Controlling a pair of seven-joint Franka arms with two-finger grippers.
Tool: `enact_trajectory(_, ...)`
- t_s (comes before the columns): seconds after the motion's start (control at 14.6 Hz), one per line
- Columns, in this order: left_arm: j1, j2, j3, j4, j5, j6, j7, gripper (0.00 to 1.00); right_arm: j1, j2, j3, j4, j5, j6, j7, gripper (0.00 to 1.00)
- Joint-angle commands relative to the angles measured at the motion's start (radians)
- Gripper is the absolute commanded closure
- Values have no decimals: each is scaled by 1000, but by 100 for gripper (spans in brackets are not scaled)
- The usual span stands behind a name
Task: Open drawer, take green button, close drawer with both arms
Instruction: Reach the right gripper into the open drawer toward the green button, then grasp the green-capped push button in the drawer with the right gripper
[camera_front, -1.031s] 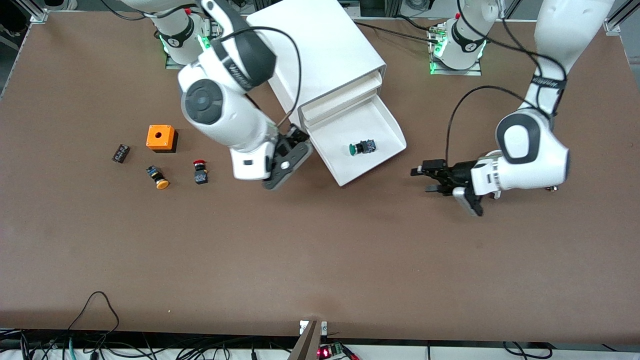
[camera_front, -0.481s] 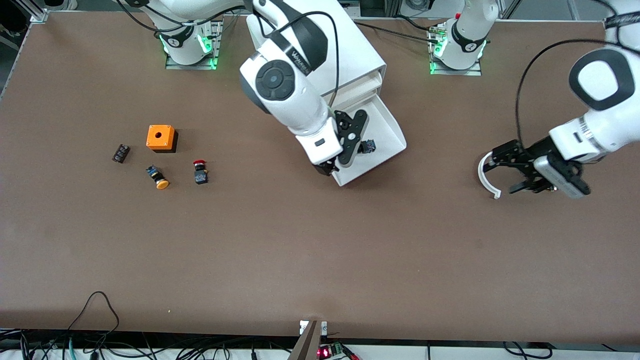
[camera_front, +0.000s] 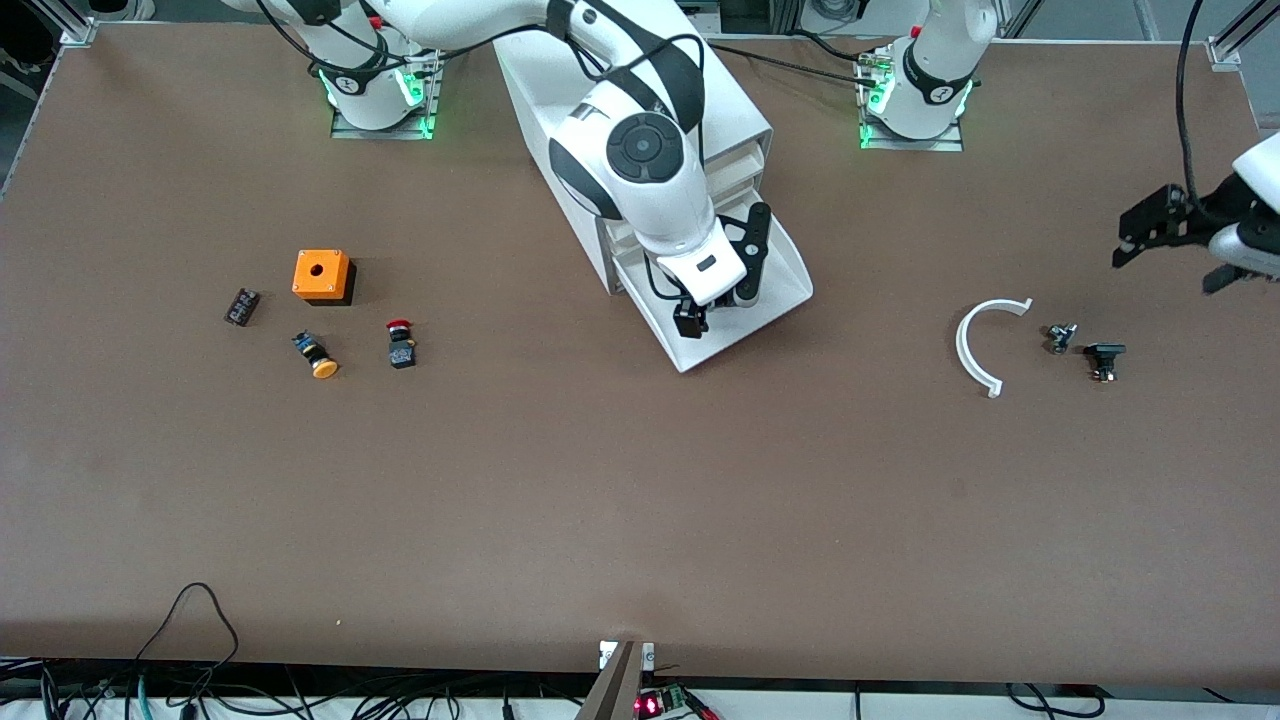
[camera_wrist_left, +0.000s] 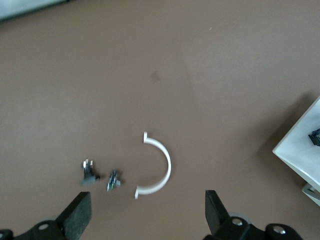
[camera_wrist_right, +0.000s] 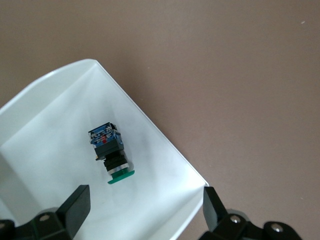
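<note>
Right end effector (camera_front: 712, 308) hangs over pulled-out bottom drawer (camera_front: 775, 285), fingers spread wide, empty; green button (camera_wrist_right: 111, 149) lies on its side inside. Left end effector (camera_front: 1170, 240), wide and empty, over desk (camera_front: 640, 500) near white curved piece (camera_front: 975, 345).

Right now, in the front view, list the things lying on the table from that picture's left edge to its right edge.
Small dark block → orange box → yellow-capped button → red-capped button → white cabinet with its lowest drawer open → white curved strip → two small dark parts.
</note>
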Motion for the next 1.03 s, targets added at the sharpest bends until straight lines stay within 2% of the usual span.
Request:
enact_trajectory(0.0, -31, 17, -3, 94, 64, -159, -206, 0, 10, 62, -12, 40, -13, 60, -20, 0)
enact_trajectory(0.27, -26, -3, -5, 122, 43, -185, -233, 0, 31, 102, -23, 40, -14, 109, -18, 0)
enact_trajectory(0.41, -11, -3, 3, 139, -10, -193, -217, 0, 51, 122, -43, 40, -13, 109, -31, 0)
enact_trajectory(0.96, -11, 0, 5, 134, -7, -162, -231, 0, 96, 125, -44, 37, -11, 55, -41, 0)
